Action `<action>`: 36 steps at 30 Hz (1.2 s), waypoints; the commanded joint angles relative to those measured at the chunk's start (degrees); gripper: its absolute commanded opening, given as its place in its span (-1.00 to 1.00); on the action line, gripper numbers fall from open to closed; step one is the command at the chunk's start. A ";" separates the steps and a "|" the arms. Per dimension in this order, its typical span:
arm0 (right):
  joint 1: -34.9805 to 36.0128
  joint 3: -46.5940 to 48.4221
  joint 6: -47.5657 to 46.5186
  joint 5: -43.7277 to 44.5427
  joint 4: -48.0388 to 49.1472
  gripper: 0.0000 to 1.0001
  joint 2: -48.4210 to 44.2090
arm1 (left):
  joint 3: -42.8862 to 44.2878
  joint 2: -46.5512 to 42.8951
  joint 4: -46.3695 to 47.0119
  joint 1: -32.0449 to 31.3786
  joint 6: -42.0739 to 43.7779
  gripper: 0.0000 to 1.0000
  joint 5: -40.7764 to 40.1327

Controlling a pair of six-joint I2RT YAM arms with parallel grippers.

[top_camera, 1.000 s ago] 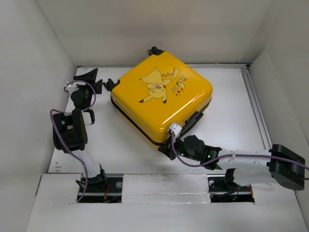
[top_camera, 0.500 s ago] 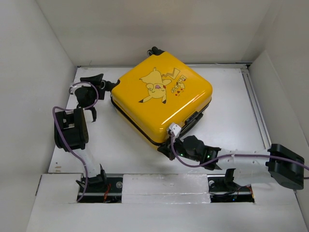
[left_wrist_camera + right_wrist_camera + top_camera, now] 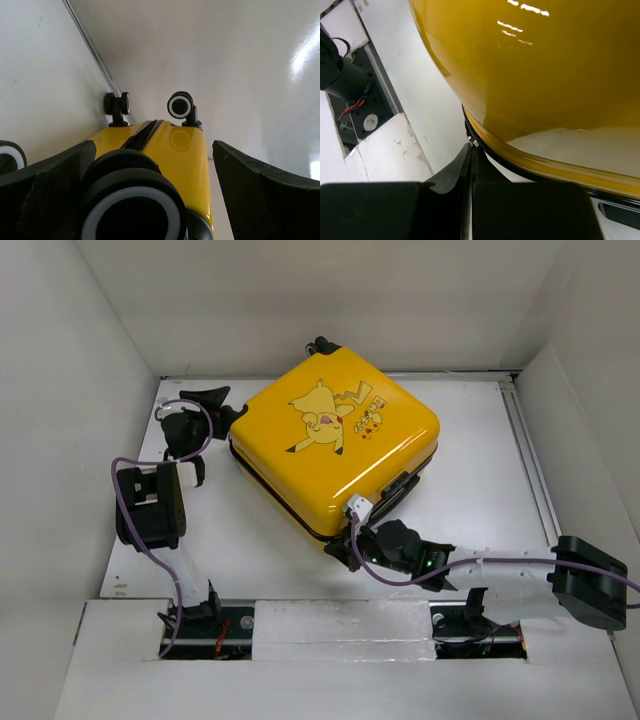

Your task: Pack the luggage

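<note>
**Item: the luggage** [image 3: 335, 445]. A small bright-yellow hard-shell case is lying flat and shut on the white table [image 3: 480, 460]. It is sitting turned diagonally, with its cartoon print [image 3: 325, 415] facing up. A black zipper trim [image 3: 485, 150] is running round its side, and a black handle recess [image 3: 403, 485] is showing on its near right flank.

**Wheels.** Small black wheels are sticking out from the case's left end. In the left wrist view, two of them [image 3: 180, 106] [image 3: 117, 103] are standing at the far edge of the yellow shell [image 3: 170, 150]. A third [image 3: 127, 200], with a white ring, is filling the foreground.

**Left gripper** [image 3: 228, 412]. It is hovering at the case's left corner, level with the wheels. Its fingers [image 3: 50, 190] are standing spread wide, one on each side of the nearest wheel. No contact with the wheel is showing.

**Right gripper** [image 3: 338, 548]. It is reaching to the case's near corner. Its fingers [image 3: 445, 175] are pressed together, with their tips meeting the zipper trim just under the yellow shell [image 3: 545, 65]. A small metal piece is glinting at the tips. I cannot tell whether it is being pinched.

**Cable.** A purple cable [image 3: 125, 520] is looping along the left arm, well to the left of the case.
</note>
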 commanded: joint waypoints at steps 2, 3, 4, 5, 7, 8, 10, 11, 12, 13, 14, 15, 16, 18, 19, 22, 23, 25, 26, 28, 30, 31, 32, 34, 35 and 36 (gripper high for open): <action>1.02 1.31 0.68 -2.68 0.17 -1.00 1.28 | 1.01 0.43 4.33 -0.14 -3.06 1.00 2.21; 1.02 1.31 0.68 -2.68 0.17 -1.00 1.28 | 1.00 0.43 5.03 -0.14 -3.76 1.00 2.21; 1.02 1.31 0.68 -2.68 0.17 -1.00 1.28 | 1.00 0.95 7.04 -0.14 -4.46 1.00 2.21; 1.02 1.31 0.68 -2.68 0.17 -1.00 1.28 | 1.00 0.96 8.10 -0.14 -5.34 0.90 1.69; 1.02 0.70 0.68 -2.16 0.17 -1.00 1.28 | 1.00 0.96 8.73 -0.14 -5.87 0.69 1.16; 1.02 0.09 1.20 -2.15 0.69 -1.00 0.58 | 1.00 0.96 10.99 -0.14 -5.88 0.49 1.16; 1.02 0.08 1.21 -0.93 0.70 -1.00 -0.74 | 1.00 0.96 12.41 -0.14 -6.49 -0.31 0.63; 1.02 -0.53 1.21 -0.92 0.70 -1.00 -0.74 | 1.00 0.96 12.42 -0.14 -6.49 -0.52 0.11; 1.02 -0.53 1.21 -0.31 0.70 -1.00 -1.44 | 1.00 0.96 12.94 -0.14 -6.49 -0.67 0.10; 1.02 -0.53 1.21 0.22 0.18 -1.00 -1.45 | 1.00 0.96 12.95 -0.14 -5.97 -0.86 0.10; 1.02 -0.53 1.21 1.00 0.17 -1.00 -2.23 | -0.04 0.96 13.91 -0.14 -5.97 -1.00 -0.42; 1.02 -0.53 1.21 1.01 -0.44 -1.00 -3.11 | -0.75 0.26 16.18 -0.14 -5.97 -1.00 -0.42; 0.41 -0.53 1.73 1.53 -1.14 -1.00 -3.73 | -1.45 0.26 17.24 -0.14 -5.97 -1.00 -1.03; -1.08 -0.53 1.73 1.54 -2.20 -1.00 -6.52 | -3.47 -1.76 17.96 -0.14 -4.75 -1.00 -1.04; -2.22 -1.14 1.73 1.54 -3.25 -1.00 -7.85 | -4.17 -2.55 17.96 -0.14 -3.95 -1.00 -1.65; -8.71 -1.68 1.21 -2.49 -4.92 -1.00 -13.72 | -8.74 -7.11 19.26 -0.14 -1.15 -1.00 -3.14; -12.82 -1.68 0.34 -4.77 -6.67 -1.00 -14.88 | -10.49 -8.61 19.80 -0.14 -0.52 -1.00 -4.54; -17.24 -0.63 -1.77 -7.67 -9.65 -1.00 -16.38 | -15.41 -13.44 20.33 -0.14 1.49 -1.00 -5.17; -19.35 0.16 -2.65 -8.91 -10.72 -1.00 -16.39 | -17.08 -15.11 20.33 -0.14 1.50 -1.00 -6.48; -24.89 2.62 -4.15 -11.90 -12.04 -1.00 -16.39 | -22.62 -20.45 20.86 -2.15 3.34 -1.00 -7.10; -29.10 4.81 -5.30 -14.00 -12.83 -1.00 -13.94 | -27.88 -24.42 19.29 -3.91 6.75 -1.00 -8.68; -30.08 5.44 -5.91 -14.63 -12.84 -1.00 -13.23 | -29.65 -28.62 18.06 -6.01 8.08 -1.00 -9.64; -30.87 5.44 -5.91 -15.15 -12.84 -1.00 -12.01 | -31.32 -30.92 15.18 -7.08 9.31 -1.00 -10.61; -31.40 6.23 -4.77 -15.95 -12.84 -1.00 -10.86 | -35.62 -34.97 12.17 -9.36 11.69 -1.00 -13.60; -30.36 6.23 -3.90 -15.95 -12.84 -1.00 -10.85 | -36.78 -39.08 9.37 -11.55 14.14 -1.00 -14.48; -29.05 5.10 -1.19 -14.91 -10.23 -1.00 -9.98 | -37.48 -41.12 7.26 -11.57 15.47 -1.00 -14.49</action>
